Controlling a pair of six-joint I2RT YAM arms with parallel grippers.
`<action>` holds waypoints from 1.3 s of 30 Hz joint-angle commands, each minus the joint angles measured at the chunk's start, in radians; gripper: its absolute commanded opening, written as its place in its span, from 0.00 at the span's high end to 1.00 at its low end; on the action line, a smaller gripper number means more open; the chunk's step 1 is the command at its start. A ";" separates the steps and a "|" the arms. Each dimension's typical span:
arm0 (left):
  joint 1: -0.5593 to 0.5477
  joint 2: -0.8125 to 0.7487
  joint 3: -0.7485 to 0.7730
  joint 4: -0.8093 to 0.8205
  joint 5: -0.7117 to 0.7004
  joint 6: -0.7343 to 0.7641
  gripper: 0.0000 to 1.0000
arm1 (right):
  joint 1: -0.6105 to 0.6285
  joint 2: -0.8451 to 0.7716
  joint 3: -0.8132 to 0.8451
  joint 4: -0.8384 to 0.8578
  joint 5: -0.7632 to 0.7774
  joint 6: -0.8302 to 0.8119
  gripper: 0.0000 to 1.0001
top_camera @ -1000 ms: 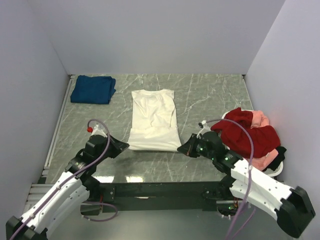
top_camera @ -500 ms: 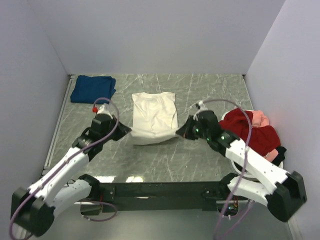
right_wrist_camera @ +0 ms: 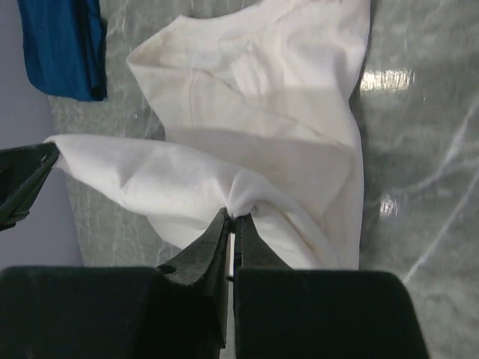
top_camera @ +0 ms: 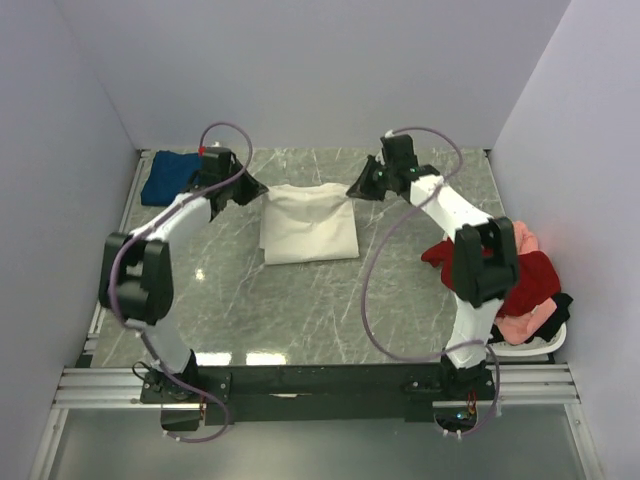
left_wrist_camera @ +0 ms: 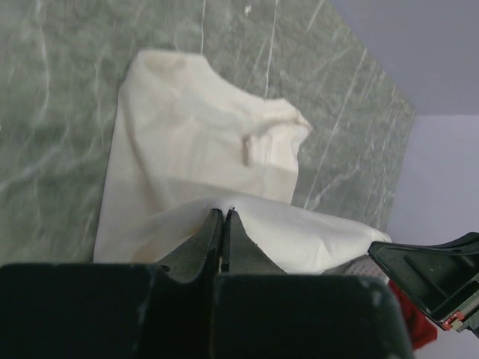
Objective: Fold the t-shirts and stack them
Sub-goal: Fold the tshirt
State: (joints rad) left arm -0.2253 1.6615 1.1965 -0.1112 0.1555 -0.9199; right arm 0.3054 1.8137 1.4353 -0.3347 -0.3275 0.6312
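Note:
The cream-white t-shirt (top_camera: 308, 222) lies on the table's far middle, doubled over on itself. My left gripper (top_camera: 262, 191) is shut on its hem corner at the far left, seen pinched in the left wrist view (left_wrist_camera: 224, 211). My right gripper (top_camera: 352, 189) is shut on the other hem corner at the far right, seen in the right wrist view (right_wrist_camera: 234, 215). Both hold the hem a little above the shirt's collar end. A folded dark blue t-shirt (top_camera: 170, 178) lies at the far left, partly behind the left arm. Red (top_camera: 520, 270) and pink (top_camera: 528, 322) t-shirts are heaped at the right.
A white basket (top_camera: 540, 344) at the right edge holds the heap, with black cloth (top_camera: 558, 304) at its side. Grey walls close the table on three sides. A metal rail (top_camera: 112, 262) runs along the left edge.
Both grippers have carried the cream-white t-shirt's near hem from the near edge to the far end, folding the shirt in half. Both arms are now stretched out far.

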 commanded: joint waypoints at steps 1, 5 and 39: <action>0.044 0.134 0.168 0.033 0.070 0.021 0.99 | -0.038 0.169 0.225 -0.043 -0.090 -0.027 1.00; 0.078 0.372 0.351 0.033 0.136 0.042 0.99 | -0.068 0.369 0.420 -0.064 -0.165 -0.016 1.00; 0.063 0.636 0.547 -0.024 0.111 0.150 0.99 | 0.026 0.401 0.180 0.101 -0.094 0.007 0.52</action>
State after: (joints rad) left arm -0.1814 2.2532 1.6672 -0.0925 0.2928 -0.8181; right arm 0.3649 2.2051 1.6752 -0.2607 -0.4198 0.6239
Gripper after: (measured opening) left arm 0.021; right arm 0.487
